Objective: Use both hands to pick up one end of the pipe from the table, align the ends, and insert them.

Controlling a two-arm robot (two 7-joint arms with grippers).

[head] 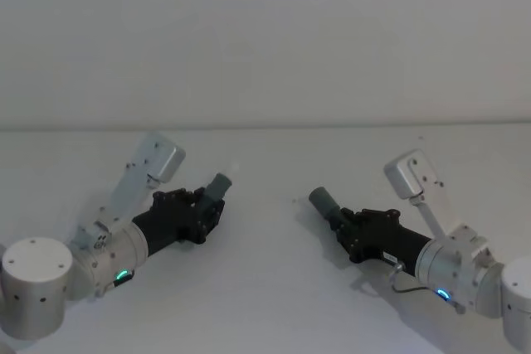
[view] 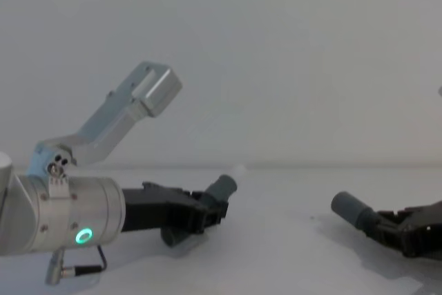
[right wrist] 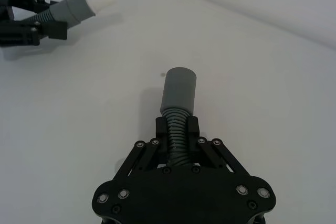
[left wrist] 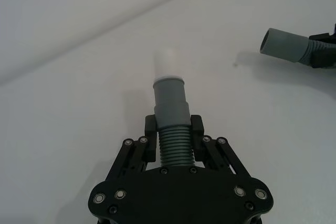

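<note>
Head view, two hose pieces over the white table: my left gripper clamps the white-tipped piece by its ribs, my right gripper clamps the plain-cuffed piece likewise. Their two cuffs angle toward each other, well apart.

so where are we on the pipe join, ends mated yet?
Not yet. Done: left gripper has its jaws shut on the ribbed hose behind the white-tipped cuff; right gripper likewise behind the plain grey cuff. In hand: both ends held above the table, angled toward the middle, not in line, clear gap between. To do: line them up and push the white tip in.
</note>
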